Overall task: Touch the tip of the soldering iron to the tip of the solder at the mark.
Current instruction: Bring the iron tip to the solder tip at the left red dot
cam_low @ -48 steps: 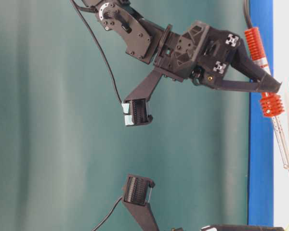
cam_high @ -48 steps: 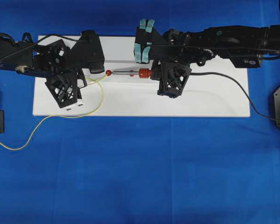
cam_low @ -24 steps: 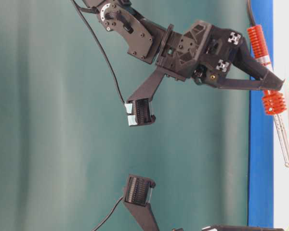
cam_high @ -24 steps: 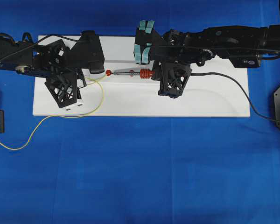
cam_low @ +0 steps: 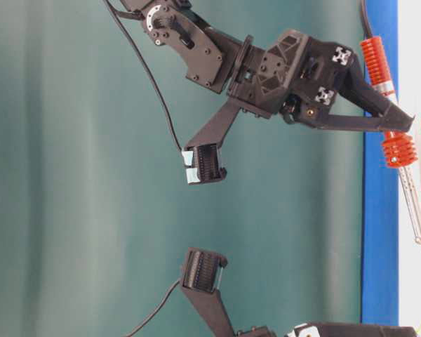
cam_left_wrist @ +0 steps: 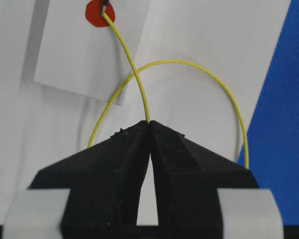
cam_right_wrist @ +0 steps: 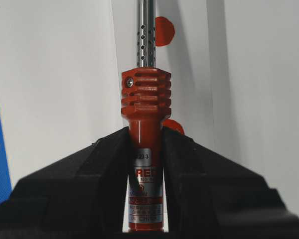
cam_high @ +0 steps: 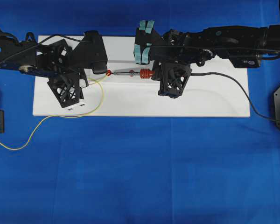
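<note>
Left gripper (cam_left_wrist: 149,124) was clamped on the solder (cam_left_wrist: 132,62) | right gripper (cam_right_wrist: 145,137) was clamped on the soldering iron (cam_right_wrist: 145,99) | both tips were met at the red mark (cam_left_wrist: 95,13) near the white board's (cam_high: 214,100) middle

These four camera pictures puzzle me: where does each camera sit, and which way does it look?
Overhead: above, looking straight down at the white board; both arms show.
Table-level: low at the table's side, picture turned sideways; the right claw grips the soldering iron.
Left wrist: on the left arm, looking past the left claw pinching the solder, toward the red mark.
Right wrist: on the right arm, looking along the iron's shaft.
Shared: overhead and left wrist both show iron tip and solder meeting at the mark.
</note>
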Robot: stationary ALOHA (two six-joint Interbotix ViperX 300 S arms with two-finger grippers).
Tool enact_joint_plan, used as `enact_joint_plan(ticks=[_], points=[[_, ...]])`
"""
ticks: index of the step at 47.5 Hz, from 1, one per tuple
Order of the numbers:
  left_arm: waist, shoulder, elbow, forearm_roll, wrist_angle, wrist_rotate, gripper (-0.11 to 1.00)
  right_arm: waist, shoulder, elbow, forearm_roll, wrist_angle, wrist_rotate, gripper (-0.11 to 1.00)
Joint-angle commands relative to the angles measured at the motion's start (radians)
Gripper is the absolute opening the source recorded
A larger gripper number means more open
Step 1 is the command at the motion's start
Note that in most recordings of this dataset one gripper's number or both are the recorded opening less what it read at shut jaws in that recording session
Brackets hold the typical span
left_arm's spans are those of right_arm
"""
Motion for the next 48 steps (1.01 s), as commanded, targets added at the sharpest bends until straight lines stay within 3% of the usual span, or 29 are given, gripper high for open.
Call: enact_joint_plan(ticks=[1, 48], points=[[0.003, -0.006, -0.026, 0.002, 0.005, 0.0, 0.03, 0.0, -0.012, -0.026, -0.003, -0.003, 0.0, 0.06], [0.009, -0.003, -0.035, 0.002, 0.037, -0.003, 0.03, -0.002, -0.012, -0.025, -0.002, -0.003, 0.0, 0.06]])
